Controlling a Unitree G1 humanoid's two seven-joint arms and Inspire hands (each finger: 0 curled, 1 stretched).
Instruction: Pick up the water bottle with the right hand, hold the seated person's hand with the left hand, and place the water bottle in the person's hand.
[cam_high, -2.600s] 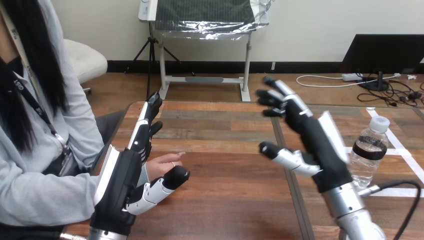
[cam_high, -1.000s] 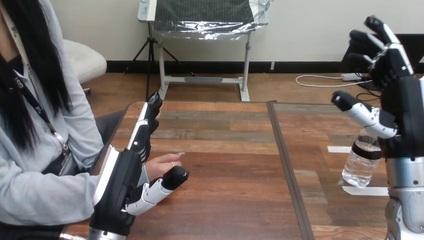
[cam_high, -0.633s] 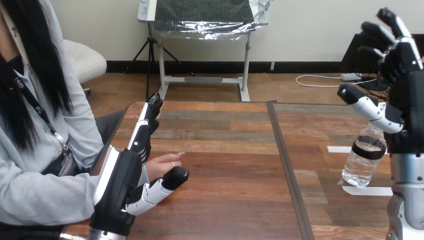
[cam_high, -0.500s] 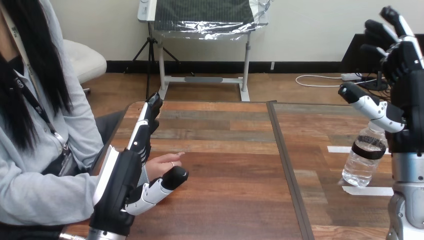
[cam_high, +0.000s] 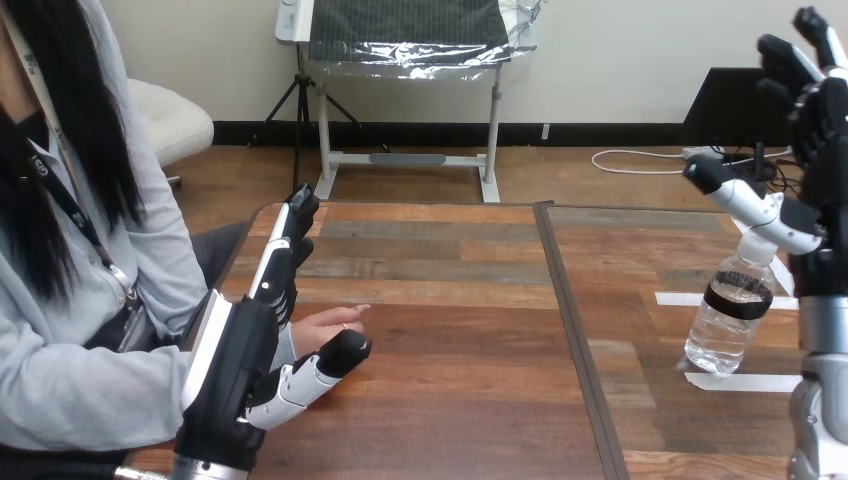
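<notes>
A clear water bottle (cam_high: 731, 315) with a white cap and a black label band stands upright on the table's right part. My right hand (cam_high: 820, 170) is raised just right of and above it, fingers straight and spread, thumb reaching over the bottle's cap without gripping it. At the left, my left hand (cam_high: 243, 360) stands on edge with fingers straight, next to the person's hand (cam_high: 325, 327), which lies palm down on the table between my fingers and thumb. My thumb sits just below the person's fingers; I cannot tell whether it touches them.
The wooden table (cam_high: 460, 360) has a dark seam running down its middle and white tape marks (cam_high: 745, 381) near the bottle. The person sits at the left edge, their sleeve close behind my left arm.
My right hand has swung from the table's middle to the right edge and risen above the bottle, still drifting right. My left hand shifted slightly left. The view also shifted between the first frames.
</notes>
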